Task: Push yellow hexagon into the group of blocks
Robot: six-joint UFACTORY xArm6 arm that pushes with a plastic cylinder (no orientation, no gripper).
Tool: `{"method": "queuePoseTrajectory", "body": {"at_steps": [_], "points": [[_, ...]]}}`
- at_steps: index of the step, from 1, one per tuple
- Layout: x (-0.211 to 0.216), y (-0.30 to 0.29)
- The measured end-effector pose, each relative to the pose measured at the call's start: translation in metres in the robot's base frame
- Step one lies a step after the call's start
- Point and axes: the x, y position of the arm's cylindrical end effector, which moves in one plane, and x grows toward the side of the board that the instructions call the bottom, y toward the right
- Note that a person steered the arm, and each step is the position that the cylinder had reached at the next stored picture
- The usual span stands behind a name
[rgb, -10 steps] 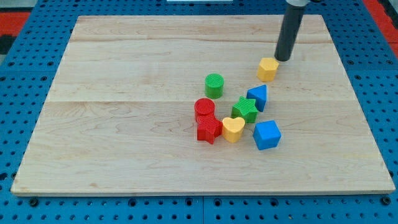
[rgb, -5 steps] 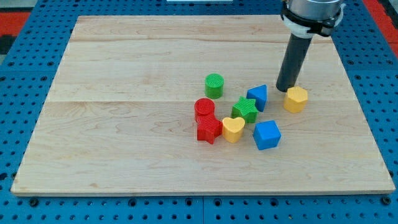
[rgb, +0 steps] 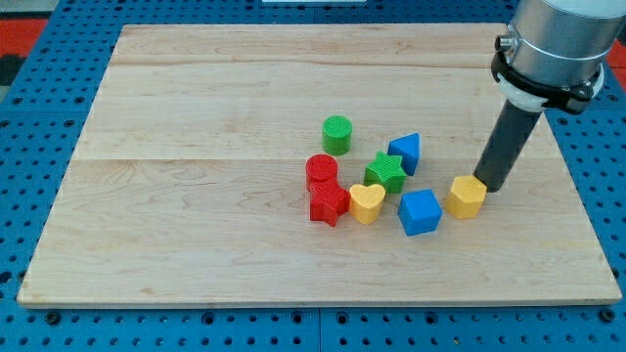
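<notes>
The yellow hexagon (rgb: pixel 467 197) lies on the wooden board, right of the blue cube (rgb: pixel 420 211) with a small gap between them. My tip (rgb: pixel 491 187) touches the hexagon's upper right side. The group to its left holds the blue cube, a blue triangular block (rgb: pixel 405 152), a green star block (rgb: pixel 386 172), a yellow heart block (rgb: pixel 367 203), a red star block (rgb: pixel 329 203), a red cylinder (rgb: pixel 321 170) and a green cylinder (rgb: pixel 336 133).
The wooden board (rgb: pixel 196 147) lies on a blue pegboard (rgb: pixel 29 127). The board's right edge (rgb: pixel 577 186) is a short way right of my tip. The arm's grey body (rgb: pixel 558 39) hangs over the view's top right.
My tip moved down and right across the board. The yellow hexagon slid with it from above the blue triangular block to beside the blue cube. The other blocks stayed put.
</notes>
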Motion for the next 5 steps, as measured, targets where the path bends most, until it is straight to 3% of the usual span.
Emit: {"method": "queuePoseTrajectory", "body": {"at_steps": [3,5], "points": [[0.038,0.014],[0.027,-0.047]]}}
